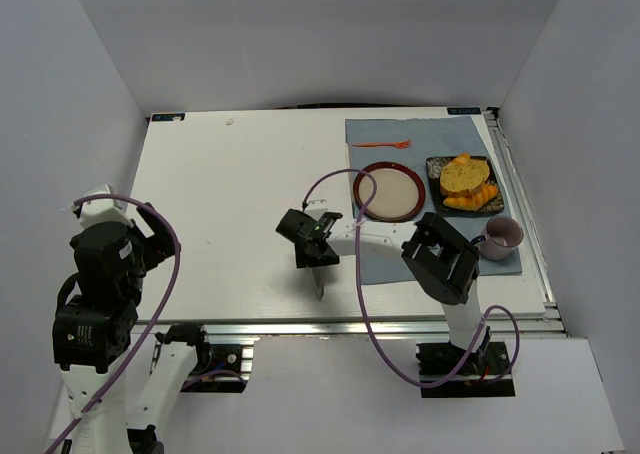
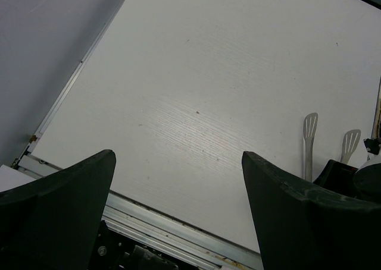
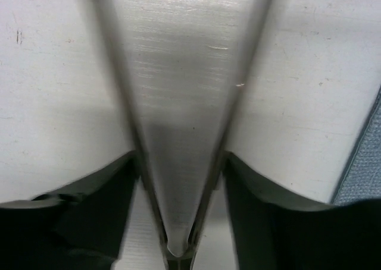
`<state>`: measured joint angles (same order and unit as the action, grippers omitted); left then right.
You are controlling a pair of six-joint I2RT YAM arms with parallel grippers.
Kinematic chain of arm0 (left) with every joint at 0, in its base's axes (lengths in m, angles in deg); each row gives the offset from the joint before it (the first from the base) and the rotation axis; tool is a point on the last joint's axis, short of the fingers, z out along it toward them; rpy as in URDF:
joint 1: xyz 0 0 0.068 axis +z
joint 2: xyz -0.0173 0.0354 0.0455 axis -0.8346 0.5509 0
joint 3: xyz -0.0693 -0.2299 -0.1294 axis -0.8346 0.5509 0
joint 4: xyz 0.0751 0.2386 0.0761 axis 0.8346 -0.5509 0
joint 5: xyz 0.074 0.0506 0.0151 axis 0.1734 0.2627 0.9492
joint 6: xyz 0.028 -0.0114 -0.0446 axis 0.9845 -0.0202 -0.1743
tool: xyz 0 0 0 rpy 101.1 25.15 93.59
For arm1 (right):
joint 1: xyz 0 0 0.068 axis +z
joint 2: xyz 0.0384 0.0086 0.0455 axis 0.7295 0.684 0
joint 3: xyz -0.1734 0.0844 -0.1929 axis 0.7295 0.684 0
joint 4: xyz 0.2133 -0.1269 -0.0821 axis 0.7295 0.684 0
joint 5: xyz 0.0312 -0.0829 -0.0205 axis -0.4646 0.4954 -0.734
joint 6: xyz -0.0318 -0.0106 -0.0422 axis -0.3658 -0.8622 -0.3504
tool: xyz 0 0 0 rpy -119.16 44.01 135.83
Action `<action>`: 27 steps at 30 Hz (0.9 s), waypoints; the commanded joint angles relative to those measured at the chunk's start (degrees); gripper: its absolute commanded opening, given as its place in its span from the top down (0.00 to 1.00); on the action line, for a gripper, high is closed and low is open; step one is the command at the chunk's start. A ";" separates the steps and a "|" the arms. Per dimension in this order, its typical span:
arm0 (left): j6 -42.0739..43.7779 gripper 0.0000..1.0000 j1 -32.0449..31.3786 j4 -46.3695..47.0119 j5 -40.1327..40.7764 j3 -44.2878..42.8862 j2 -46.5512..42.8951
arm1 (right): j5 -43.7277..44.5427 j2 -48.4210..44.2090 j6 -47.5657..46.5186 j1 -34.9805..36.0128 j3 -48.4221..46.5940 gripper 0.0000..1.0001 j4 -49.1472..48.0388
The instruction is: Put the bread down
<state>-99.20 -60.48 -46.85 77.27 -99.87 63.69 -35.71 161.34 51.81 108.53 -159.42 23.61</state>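
The bread (image 1: 462, 173), a squarish golden-yellow slice, lies on top of orange pastry pieces (image 1: 478, 197) in a black tray (image 1: 434, 164) at the right rear. A red plate (image 1: 389, 191) with a pale centre sits just left of the tray. My right gripper (image 1: 318, 252) reaches left over the table's middle, well away from the bread. It is shut on metal tongs (image 1: 318, 279), whose two arms form a V between its fingers in the right wrist view (image 3: 178, 103). The tongs' tips show in the left wrist view (image 2: 309, 136). My left gripper (image 1: 150, 224) (image 2: 178, 157) is open and empty at the near left.
A blue cloth (image 1: 400, 134) lies under the plate and tray. An orange utensil (image 1: 382, 144) lies at its far edge. A pale mug (image 1: 501, 236) stands at its near right. The aluminium rail (image 1: 350, 322) runs along the near table edge.
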 commanded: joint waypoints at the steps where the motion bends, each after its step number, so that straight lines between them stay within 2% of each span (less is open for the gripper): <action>1: 0.61 0.02 -0.05 -0.44 0.82 0.04 -0.58 | -1.60 0.48 2.88 0.27 2.18 0.40 1.62; 4: 0.70 0.02 -0.05 -0.53 0.82 -0.05 -0.58 | -1.34 0.40 3.84 0.36 1.92 0.47 2.66; 11: 0.79 0.02 -0.05 0.08 0.74 -0.23 -0.49 | -0.99 -1.35 3.50 0.36 -0.89 0.48 6.44; 13: 0.70 0.02 -0.05 0.52 0.39 -0.05 -0.40 | -1.07 -3.02 2.88 0.53 -1.95 0.52 8.03; 20: 0.44 0.02 -0.05 2.81 -1.19 0.39 0.39 | 4.28 -16.45 4.55 0.62 -4.75 0.56 17.33; 27: -0.97 0.02 -0.05 6.23 -4.71 1.61 1.71 | 8.41 -25.08 5.25 0.62 -8.63 0.59 25.69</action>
<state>-99.46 -60.48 -43.31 75.08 -99.02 64.08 -31.45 138.94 55.49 108.86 -165.78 43.13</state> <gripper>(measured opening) 0.983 0.417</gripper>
